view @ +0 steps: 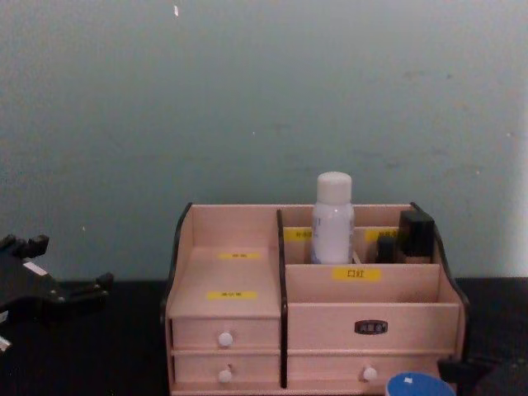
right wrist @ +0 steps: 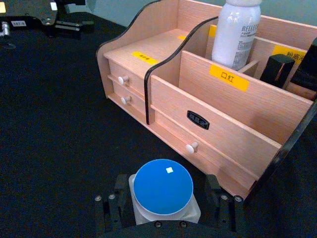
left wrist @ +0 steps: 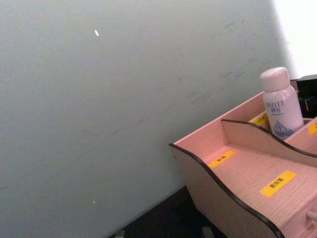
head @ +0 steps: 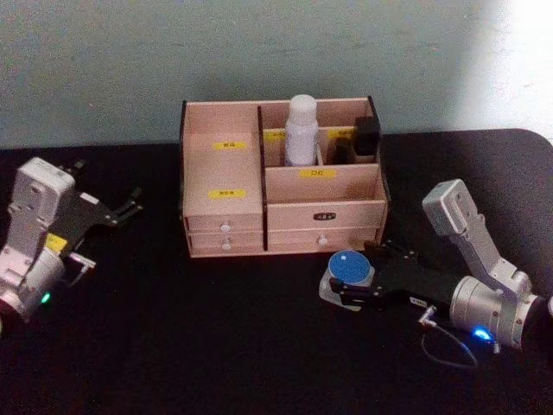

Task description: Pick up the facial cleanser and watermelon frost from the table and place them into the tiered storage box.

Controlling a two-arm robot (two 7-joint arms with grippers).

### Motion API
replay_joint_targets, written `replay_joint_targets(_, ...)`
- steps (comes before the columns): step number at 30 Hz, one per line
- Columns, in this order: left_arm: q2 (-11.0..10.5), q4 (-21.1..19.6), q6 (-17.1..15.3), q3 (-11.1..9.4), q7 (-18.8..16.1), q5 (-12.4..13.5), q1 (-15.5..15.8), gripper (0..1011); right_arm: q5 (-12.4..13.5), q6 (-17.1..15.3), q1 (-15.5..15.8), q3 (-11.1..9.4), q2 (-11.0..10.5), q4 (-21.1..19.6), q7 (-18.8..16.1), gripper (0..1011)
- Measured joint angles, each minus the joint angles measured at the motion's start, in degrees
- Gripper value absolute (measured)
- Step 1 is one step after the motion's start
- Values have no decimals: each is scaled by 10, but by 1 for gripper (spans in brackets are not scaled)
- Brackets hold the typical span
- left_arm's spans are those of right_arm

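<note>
**Right gripper**, lower centre of the wrist view: fingers apart, flanking the blue-lidded jar, which sits on the worktop just in front of the box. The jar is probably light, rigid and smooth-walled, best gripped on its squat body below the lid. The bottle stands in a rear compartment. **Left gripper**, parked at left: fingers apart.

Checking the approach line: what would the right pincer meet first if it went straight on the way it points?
The blue-lidded jar, which sits between the open fingers of the right pincer. Beyond it, probably the box at its lower drawer front, though depth is unclear.
</note>
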State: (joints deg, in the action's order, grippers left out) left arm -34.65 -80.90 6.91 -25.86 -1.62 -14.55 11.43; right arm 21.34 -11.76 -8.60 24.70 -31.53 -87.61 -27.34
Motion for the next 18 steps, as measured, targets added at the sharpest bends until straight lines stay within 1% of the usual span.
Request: replay_joint_targets(18, 0, 0, 0, 0, 0, 0, 0, 1001, -7, -5, -8, 6, 7, 13, 0, 1000)
